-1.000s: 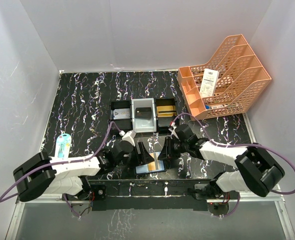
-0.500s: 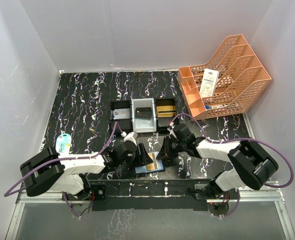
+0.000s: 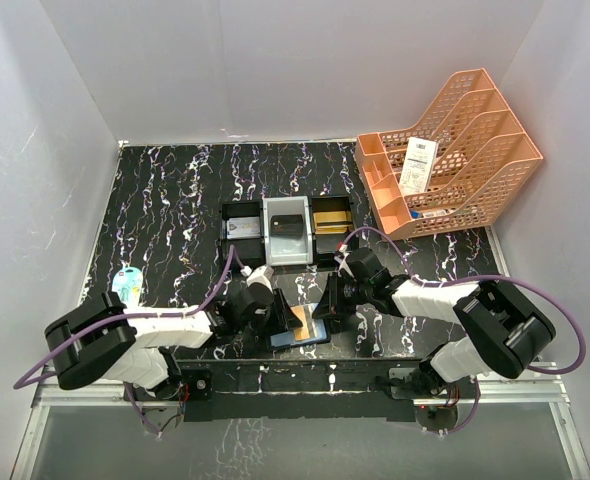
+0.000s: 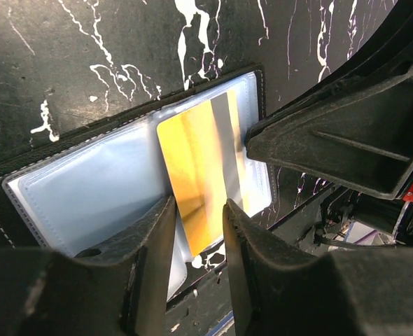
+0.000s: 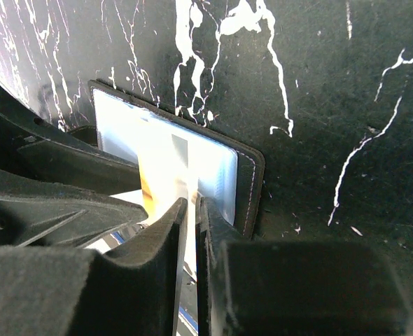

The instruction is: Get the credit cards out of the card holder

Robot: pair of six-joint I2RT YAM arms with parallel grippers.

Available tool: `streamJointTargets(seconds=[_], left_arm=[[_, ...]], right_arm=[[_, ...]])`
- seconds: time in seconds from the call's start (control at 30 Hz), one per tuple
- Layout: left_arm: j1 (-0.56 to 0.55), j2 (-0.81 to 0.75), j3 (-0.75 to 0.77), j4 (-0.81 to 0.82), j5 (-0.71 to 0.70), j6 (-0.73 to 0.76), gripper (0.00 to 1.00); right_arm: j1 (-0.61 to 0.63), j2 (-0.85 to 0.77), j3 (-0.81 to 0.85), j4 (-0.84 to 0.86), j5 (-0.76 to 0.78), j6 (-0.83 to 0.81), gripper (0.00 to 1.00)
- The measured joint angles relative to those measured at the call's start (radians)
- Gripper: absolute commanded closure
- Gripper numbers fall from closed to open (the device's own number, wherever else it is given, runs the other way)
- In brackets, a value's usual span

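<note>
The card holder (image 4: 87,189) lies open on the black marbled table near its front edge, blue-grey faces up; it also shows in the top view (image 3: 297,340). A gold-orange credit card (image 4: 196,161) with a grey stripe sticks out of its right panel. My left gripper (image 4: 198,210) is open, and its fingers straddle the card's free end. My right gripper (image 5: 191,204) is shut, its tips down on the holder's right panel (image 5: 245,182) at the card's edge (image 5: 163,164). In the top view the left gripper (image 3: 278,318) and right gripper (image 3: 327,305) meet over the holder.
A row of three small bins (image 3: 286,230) stands just behind the grippers; the right one holds a gold card (image 3: 332,218). An orange mesh file rack (image 3: 455,160) with a white paper slip (image 3: 416,165) is at the back right. A blue-green packet (image 3: 127,290) lies at the left.
My left gripper has moved down onto the holder and around the card's end. My right gripper has shifted slightly left and stayed on the holder.
</note>
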Motion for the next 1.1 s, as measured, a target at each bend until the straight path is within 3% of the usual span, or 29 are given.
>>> streamJointTargets(seconds=[0.73,0.87,1.1], left_arm=[[0.0,-0.031,-0.073,0.108,0.006,-0.011,0.91],[0.0,-0.031,-0.073,0.108,0.011,-0.003,1.0],[0.0,-0.032,-0.074,0.096,0.014,-0.005,1.0]], right_arm=[[0.0,0.0,-0.006,0.017,-0.006,-0.001,0.91],[0.0,0.001,-0.007,0.019,-0.008,-0.001,0.91],[0.0,-0.003,-0.008,0.015,0.001,0.003,0.91]])
